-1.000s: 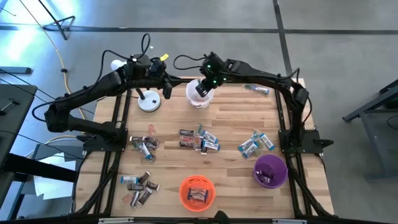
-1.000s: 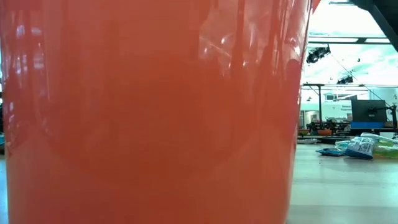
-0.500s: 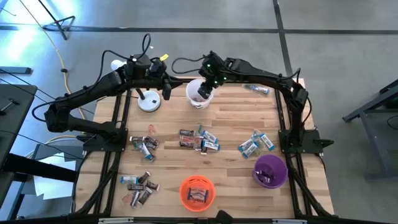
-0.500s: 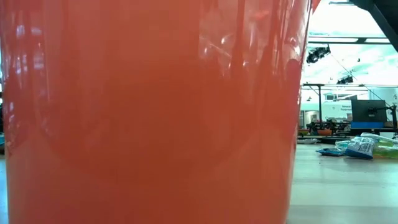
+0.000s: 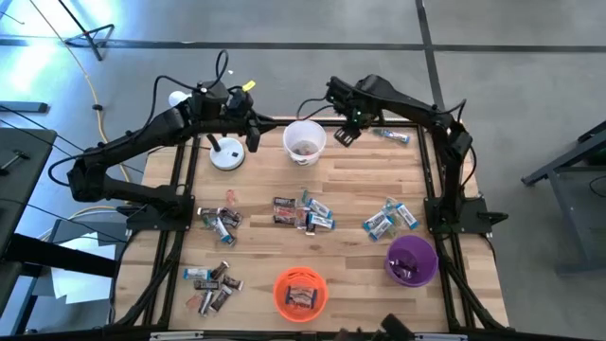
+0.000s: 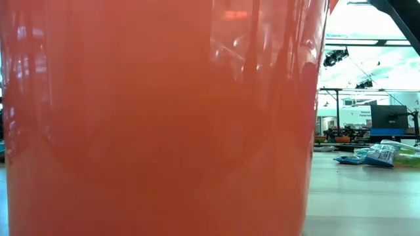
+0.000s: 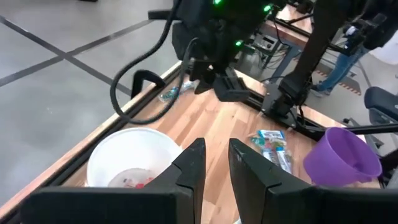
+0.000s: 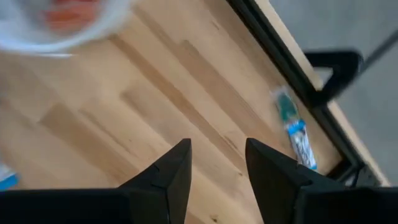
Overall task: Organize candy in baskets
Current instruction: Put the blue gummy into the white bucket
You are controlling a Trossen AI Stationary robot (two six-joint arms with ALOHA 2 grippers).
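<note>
While sorting runs on, seen from above: right gripper (image 5: 347,134) empty above bare tabletop (image 5: 360,185) beside the white basket (image 5: 304,142), probably free to fetch more; left gripper (image 5: 254,134) parked by the lamp (image 5: 226,155); crinkly candy (image 5: 303,212) heaped mid-tabletop, orange basket (image 5: 300,292) and purple basket (image 5: 412,260) toward the near edge. Low down: glossy orange plastic (image 6: 157,118) blocking nearly everything. From the left wrist: fingers (image 7: 191,163) slightly apart, smooth round white basket (image 7: 134,155) with red pieces inside. From the right wrist: fingers (image 8: 171,171) apart over pale wood planks, one blue-silver bar (image 8: 297,135) near the edge.
</note>
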